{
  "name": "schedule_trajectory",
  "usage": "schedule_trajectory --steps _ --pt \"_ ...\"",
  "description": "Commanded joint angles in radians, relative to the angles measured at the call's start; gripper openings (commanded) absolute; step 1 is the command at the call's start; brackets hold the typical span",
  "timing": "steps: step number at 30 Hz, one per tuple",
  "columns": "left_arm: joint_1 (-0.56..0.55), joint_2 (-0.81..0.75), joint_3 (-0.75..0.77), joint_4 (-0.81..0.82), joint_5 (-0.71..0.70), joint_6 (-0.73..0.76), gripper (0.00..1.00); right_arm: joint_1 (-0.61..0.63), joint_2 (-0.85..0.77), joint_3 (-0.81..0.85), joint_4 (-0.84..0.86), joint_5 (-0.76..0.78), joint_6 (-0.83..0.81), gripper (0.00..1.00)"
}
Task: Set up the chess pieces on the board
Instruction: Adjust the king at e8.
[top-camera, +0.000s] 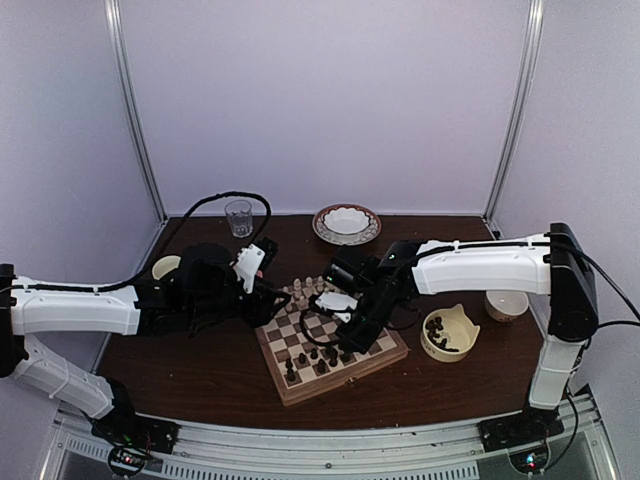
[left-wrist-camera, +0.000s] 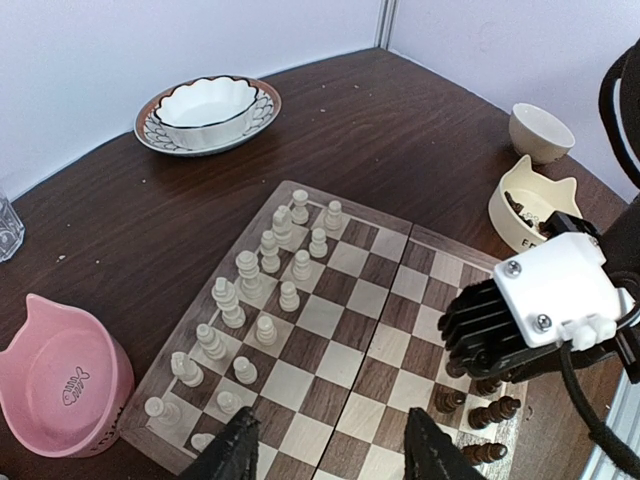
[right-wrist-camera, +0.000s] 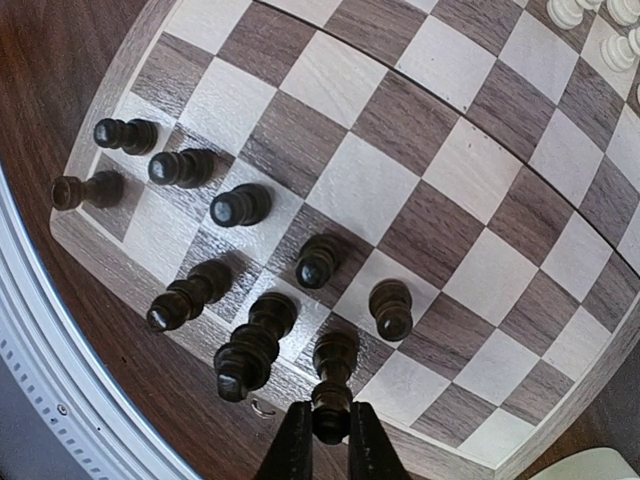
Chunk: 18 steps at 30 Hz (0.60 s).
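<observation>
**A:** Where is the right gripper (right-wrist-camera: 331, 442) working?

**B:** Low over the near rows of the board (right-wrist-camera: 470, 150). Its fingers are pinched on the head of a dark piece (right-wrist-camera: 334, 375), which sits at the last row, just by the border.

**A:** Is that piece down yet?

**B:** Hard to say from the wrist view. Its base may be on the square or hanging just above it.

**A:** So what worries you?

**B:** The crowd. A tall dark neighbour (right-wrist-camera: 243, 358) stands just beside the held one, and a second dark piece (right-wrist-camera: 391, 308) is near on the other side. If the fingers spread wide or lift askew, they can clip one and topple it. Let go too high, and the piece tips toward the edge.

**A:** And the left gripper (left-wrist-camera: 330, 455)?

**B:** Its fingers are apart and empty, hanging over the pale chessmen (left-wrist-camera: 248, 270). A careless sweep there would scatter them
</observation>
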Motion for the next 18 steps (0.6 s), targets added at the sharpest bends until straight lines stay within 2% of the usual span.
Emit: schedule_trajectory --steps 1,5,8,10,15,18 --pt "0.000 -0.016 0.020 0.021 0.008 -0.007 0.50 0.005 -0.028 0.018 -0.027 0.031 -0.008 0.11" --pt "0.001 -0.018 0.019 0.021 0.008 -0.007 0.50 0.005 -0.027 0.018 -0.027 0.032 -0.009 0.14" --pt "0.000 -0.020 0.020 0.021 0.009 -0.007 0.50 0.005 -0.029 0.018 -0.024 0.030 -0.008 0.30" --pt "0.001 -0.021 0.018 0.021 0.008 -0.007 0.50 0.004 -0.036 0.016 -0.020 0.032 -0.007 0.35" --pt "0.000 -0.035 0.010 0.027 0.005 -0.006 0.50 0.004 -0.110 -0.021 0.030 0.031 0.000 0.38" --pt "-0.001 -0.047 0.001 0.034 -0.001 -0.004 0.51 -0.001 -0.191 -0.058 0.078 0.041 0.005 0.44"
